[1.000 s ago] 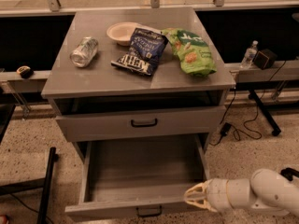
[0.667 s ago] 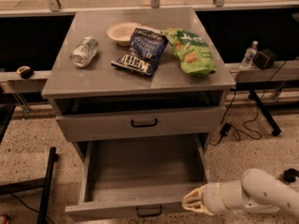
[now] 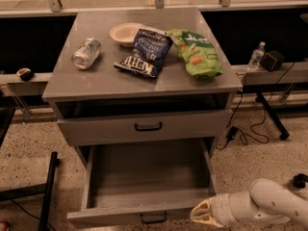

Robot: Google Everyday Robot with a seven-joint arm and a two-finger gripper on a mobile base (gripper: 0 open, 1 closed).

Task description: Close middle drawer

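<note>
The grey cabinet (image 3: 144,85) has a shut drawer (image 3: 96,129) with a black handle. Below it a lower drawer (image 3: 144,177) is pulled far out and is empty inside. Its front panel (image 3: 110,218) with a black handle (image 3: 154,219) is at the bottom of the view. My gripper (image 3: 202,214) is on a white arm that comes in from the lower right. It sits at the front right corner of the open drawer, right by the front panel's end.
On the cabinet top lie a can on its side (image 3: 86,53), a white bowl (image 3: 126,32), a dark blue chip bag (image 3: 144,52) and a green chip bag (image 3: 196,52). A black stand leg (image 3: 48,191) is on the left, and cables and a table leg (image 3: 269,114) on the right.
My gripper has shifted slightly lower in the view, staying at the open drawer's front right corner. The drawer has not visibly moved.
</note>
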